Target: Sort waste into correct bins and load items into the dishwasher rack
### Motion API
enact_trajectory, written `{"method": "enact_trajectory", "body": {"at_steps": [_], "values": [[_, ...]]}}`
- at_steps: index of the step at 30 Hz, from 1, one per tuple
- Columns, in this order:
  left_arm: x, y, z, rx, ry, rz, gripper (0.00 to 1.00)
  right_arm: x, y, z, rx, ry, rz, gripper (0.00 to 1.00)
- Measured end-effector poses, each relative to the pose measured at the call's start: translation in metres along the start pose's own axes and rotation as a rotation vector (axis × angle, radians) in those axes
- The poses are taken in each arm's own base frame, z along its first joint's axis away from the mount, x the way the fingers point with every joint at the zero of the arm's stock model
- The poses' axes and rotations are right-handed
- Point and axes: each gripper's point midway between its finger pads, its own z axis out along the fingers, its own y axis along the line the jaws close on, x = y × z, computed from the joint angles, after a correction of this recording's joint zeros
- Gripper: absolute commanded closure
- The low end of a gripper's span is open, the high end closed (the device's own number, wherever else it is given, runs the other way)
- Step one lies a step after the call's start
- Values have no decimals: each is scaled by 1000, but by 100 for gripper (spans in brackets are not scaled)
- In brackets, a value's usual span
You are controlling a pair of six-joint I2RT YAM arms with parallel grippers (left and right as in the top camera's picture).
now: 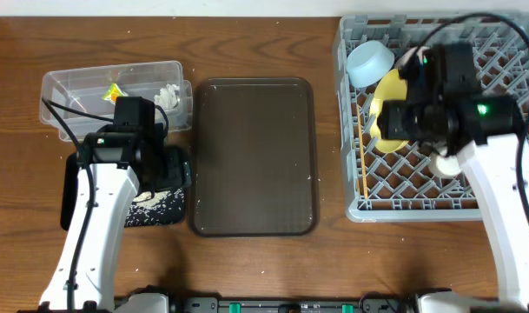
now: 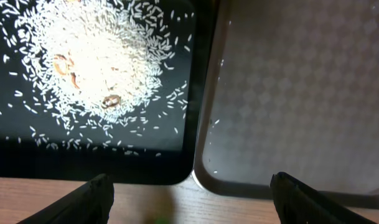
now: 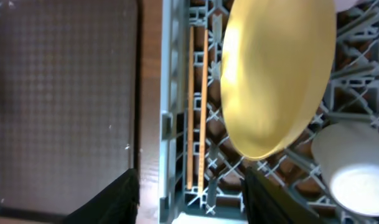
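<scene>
Left tool (image 2: 190, 204): fingers apart, nothing between them, above the near edge of the black tray (image 2: 167, 168), which holds a heap of rice (image 2: 96, 56) and lies just left of the brown serving tray (image 2: 301, 81).

Right tool (image 3: 192, 199): fingers apart, over the left side of the rack (image 3: 167, 93) at the tabletop's right edge. The yellow plate (image 3: 276, 68) leans among the pegs just beyond, with the chopsticks (image 3: 198, 106) alongside.

The clear box (image 1: 64, 87) holds the wrapper (image 1: 115, 90) near the far left corner.
</scene>
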Motion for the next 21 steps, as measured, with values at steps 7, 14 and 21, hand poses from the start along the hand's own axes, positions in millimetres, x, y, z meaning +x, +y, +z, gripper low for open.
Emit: {"method": "enact_trajectory", "body": {"at_steps": [7, 14, 21], "values": [[6, -1, -24, 41, -197, 14, 17, 32, -4, -16, -36, -189, -6, 12], [28, 0, -62, 118, -536, 35, 16, 74, -13, -39, -57, -392, -22, 1], [45, 1, -90, 155, -713, 47, 16, 111, -24, -46, -29, -420, -17, 1]]}}
